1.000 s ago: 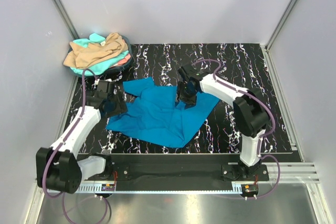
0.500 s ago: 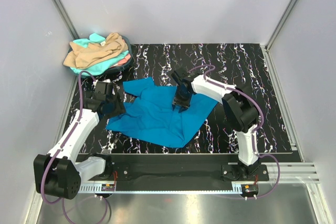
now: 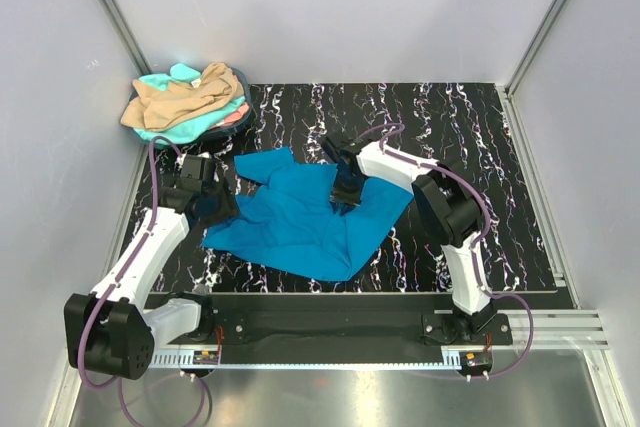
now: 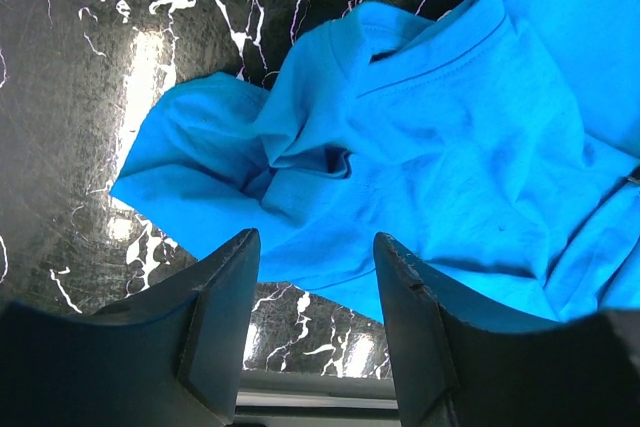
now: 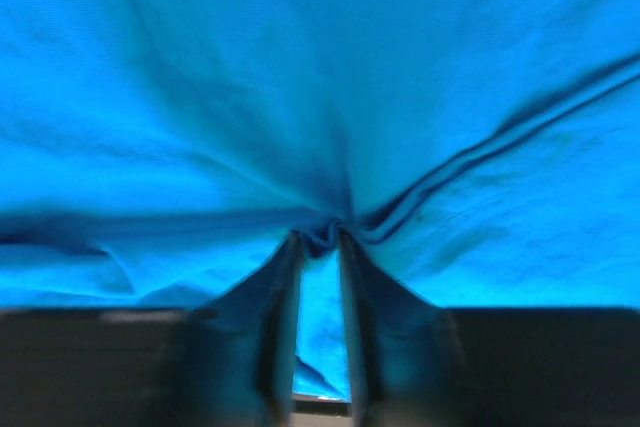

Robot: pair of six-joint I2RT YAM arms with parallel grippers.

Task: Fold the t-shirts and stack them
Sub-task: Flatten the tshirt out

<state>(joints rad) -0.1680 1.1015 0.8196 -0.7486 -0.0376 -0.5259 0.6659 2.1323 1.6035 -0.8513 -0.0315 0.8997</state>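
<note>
Across the middle of the black marbled table (image 3: 450, 127), the blue t-shirt (image 3: 300, 222) lies rumpled; the right gripper (image 5: 320, 237) pinches a gathered fold of it; the left gripper (image 4: 315, 247) hangs over its left edge, jaws apart, empty; the other t-shirts (image 3: 185, 99) sit heaped at the far-left corner.

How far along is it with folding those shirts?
Nothing looks folded yet. The blue t-shirt lies rumpled on the table; the right hand pinches a pucker of its cloth while the left hand hangs open over its edge. The tan, mint and coral shirts sit in a heap at the back left, all to be folded and stacked.
</note>
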